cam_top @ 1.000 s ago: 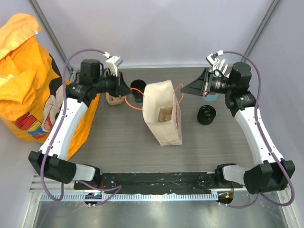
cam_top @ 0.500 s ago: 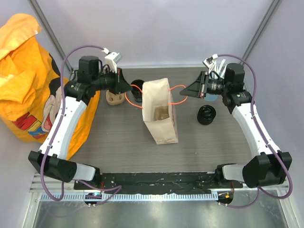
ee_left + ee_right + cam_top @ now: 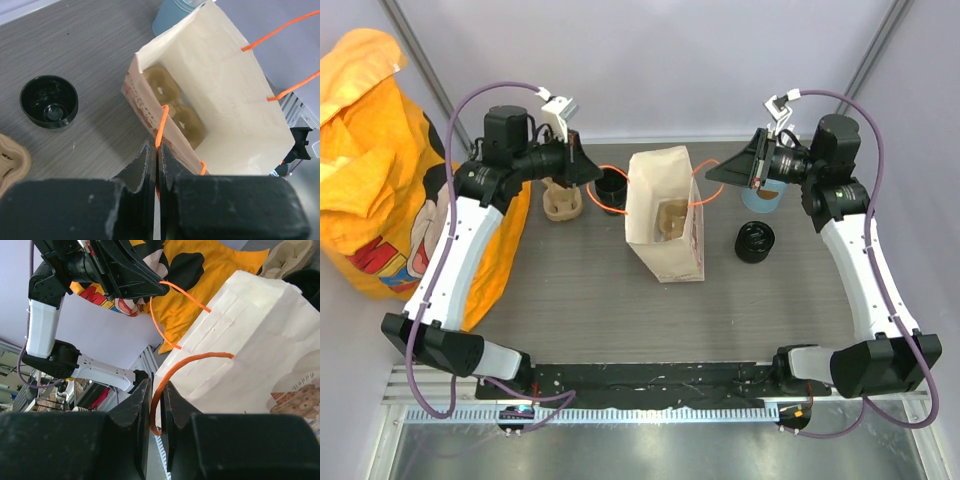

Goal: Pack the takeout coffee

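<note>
— Between the two arms, what stands on the bench (image 3: 570, 295)?

— A pale paper bag (image 3: 665, 235). Its mouth is open, and a brown pulp carrier (image 3: 172, 102) lies at the bottom.

— And the pincers?

— The left pincer (image 3: 595, 172) is pressed together on the left orange handle (image 3: 161, 125). Its wrist view shows the cord running down between the closed fingers. The right pincer (image 3: 715, 181) is slightly open, with the loop of the right orange handle (image 3: 170, 370) passing between its fingers. Each handle is drawn out from the bag, one to the left and one to the right.

— Where is the coffee?

— The black coffee cup (image 3: 612, 188) stands on the bench just left of the bag, toward the far edge, close to the left pincer's tip in the top view. It is outside the bag and nothing grips it.

— Anything else?

— A second pulp carrier (image 3: 563, 207) sits left of the cup. A light-blue cup (image 3: 765, 198) is on the far right, and a round black thing (image 3: 755, 242) that I cannot make out sits nearer than it. A big yellow cloth bag (image 3: 380, 180) fills the left edge.
</note>
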